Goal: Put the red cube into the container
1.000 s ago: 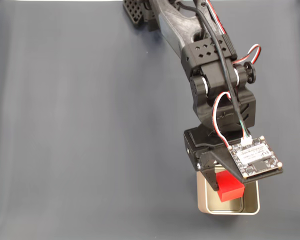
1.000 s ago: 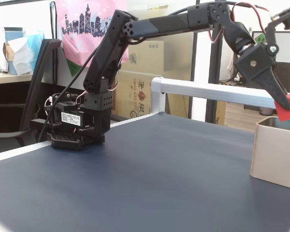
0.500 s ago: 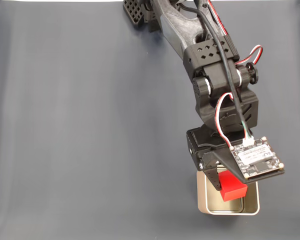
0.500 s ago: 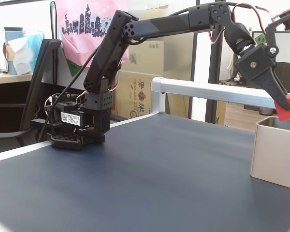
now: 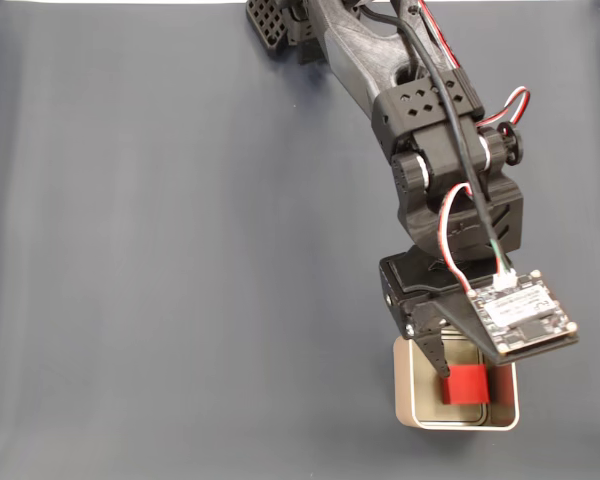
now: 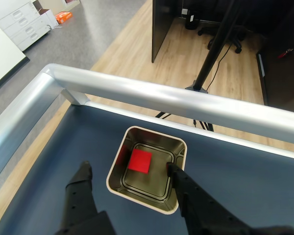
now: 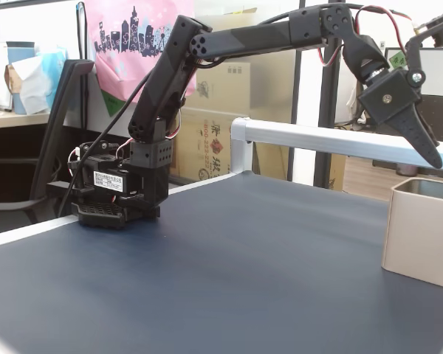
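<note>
Nearest, my gripper (image 6: 129, 172) hangs spread and empty above the container (image 6: 117, 183), fingers astride its rim. Beyond, the red cube (image 6: 139, 161) is still dropping inside, apart from every wall. Farther off, the silver rail (image 6: 186, 102) bounds the table edge.

Office — cardboard boxes (image 7: 221, 110), filing drawers (image 6: 22, 24), desk chair (image 6: 225, 34)

1 red cube (image 6: 139, 161), 1 container (image 6: 118, 187), 1 robot arm (image 7: 236, 37) w/ 1 hand (image 6: 130, 172).
</note>
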### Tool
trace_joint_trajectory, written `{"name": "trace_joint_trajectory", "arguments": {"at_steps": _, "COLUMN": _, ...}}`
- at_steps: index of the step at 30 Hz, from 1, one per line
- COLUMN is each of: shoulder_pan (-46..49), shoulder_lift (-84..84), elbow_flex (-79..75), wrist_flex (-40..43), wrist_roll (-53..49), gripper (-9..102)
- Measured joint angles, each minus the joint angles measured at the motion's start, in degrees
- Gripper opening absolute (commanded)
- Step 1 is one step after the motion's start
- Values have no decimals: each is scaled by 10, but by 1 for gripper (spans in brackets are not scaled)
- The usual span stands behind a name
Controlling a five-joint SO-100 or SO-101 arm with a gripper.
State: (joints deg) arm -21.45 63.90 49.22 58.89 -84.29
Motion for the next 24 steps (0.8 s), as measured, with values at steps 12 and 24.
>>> {"name": "trace_joint_trajectory", "arguments": {"at_steps": 12, "shoulder_pan": -3, "shoulder_lift": 1, "elbow_flex": -14, "wrist_flex": 2, "wrist_roll": -27, "gripper": 40}}
{"name": "trace_joint_trajectory", "arguments": {"at_steps": 24, "shoulder_pan": -4, "shoulder_lift": 1, "elbow_flex": -14, "wrist_flex": 2, "wrist_roll": -27, "gripper": 30}}
